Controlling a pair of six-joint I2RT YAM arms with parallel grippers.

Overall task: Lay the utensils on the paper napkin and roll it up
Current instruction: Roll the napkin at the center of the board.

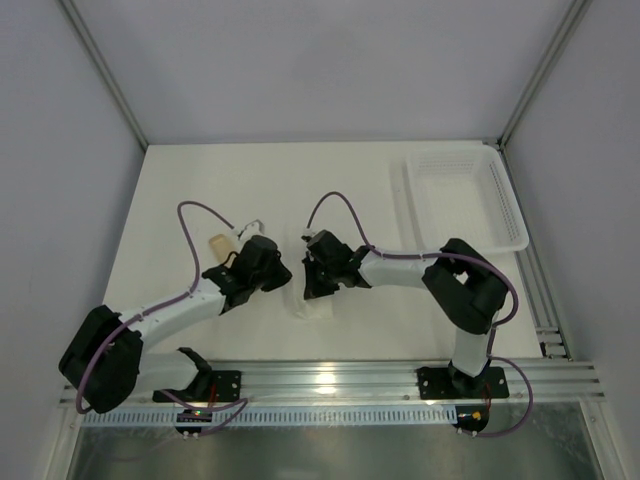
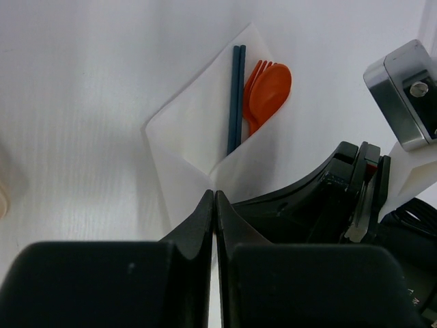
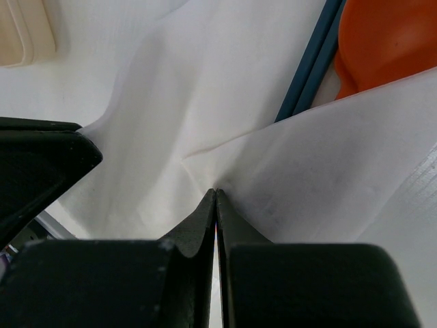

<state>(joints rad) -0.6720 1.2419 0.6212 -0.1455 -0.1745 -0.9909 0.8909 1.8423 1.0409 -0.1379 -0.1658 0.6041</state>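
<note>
Item: paper napkin (image 2: 188, 130), white, folded over the utensils (image 2: 263, 92), namely a blue stick pair and an orange fork and spoon. Only my left wrist view showed them all; overhead, both arms angled inward over the napkin hid them. Left gripper (image 2: 215, 195) and right gripper (image 3: 216, 193) were closed, tips at the napkin's fold; I couldn't tell whether paper was pinched.

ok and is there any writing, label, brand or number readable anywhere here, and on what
None readable: no text shows on the thin white paper napkin, the orange plastic spoon, the dark blue chopsticks or the white plastic mesh basket.
Any marking on the black arm base mounts is too small to tell.
</note>
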